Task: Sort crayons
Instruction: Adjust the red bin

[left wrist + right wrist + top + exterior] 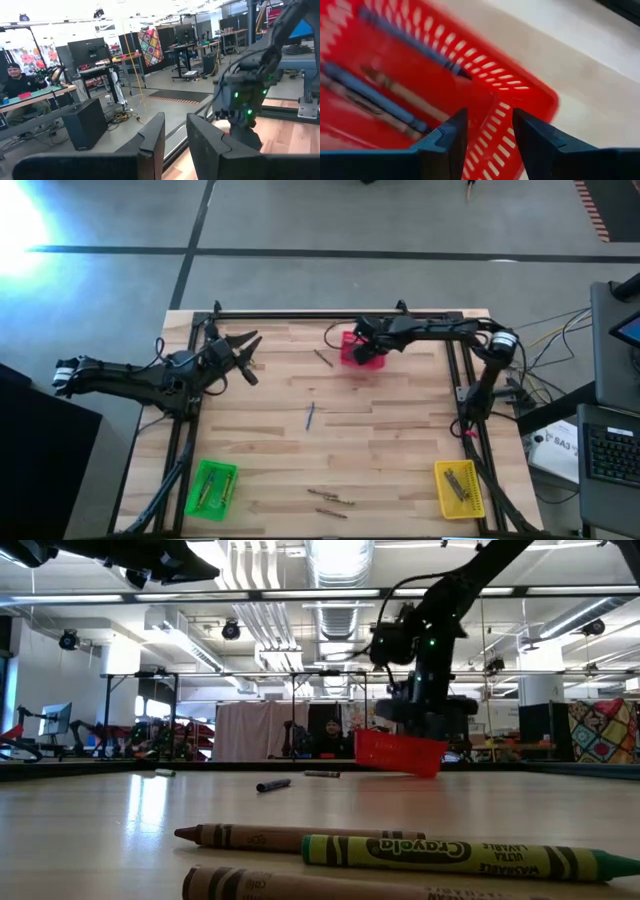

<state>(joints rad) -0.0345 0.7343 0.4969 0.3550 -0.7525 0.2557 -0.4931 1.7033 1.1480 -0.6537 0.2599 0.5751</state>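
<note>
there, right claw (pixel 487 132) astride red tray (pixel 530 100) rim

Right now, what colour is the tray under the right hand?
Red: the tray is a red slotted basket, clearest in the right wrist view, beneath the right hand.

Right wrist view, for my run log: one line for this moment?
right tool: open over red plastic tray | blue crayons inside | left tool: idle

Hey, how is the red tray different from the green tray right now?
The red tray sits at the far side of the table with the right gripper over it; the green tray sits at the near left corner with no arm near it. In the low view the red tray looks tipped, one end raised; the green tray appears to lie flat. Both hold crayons.
</note>
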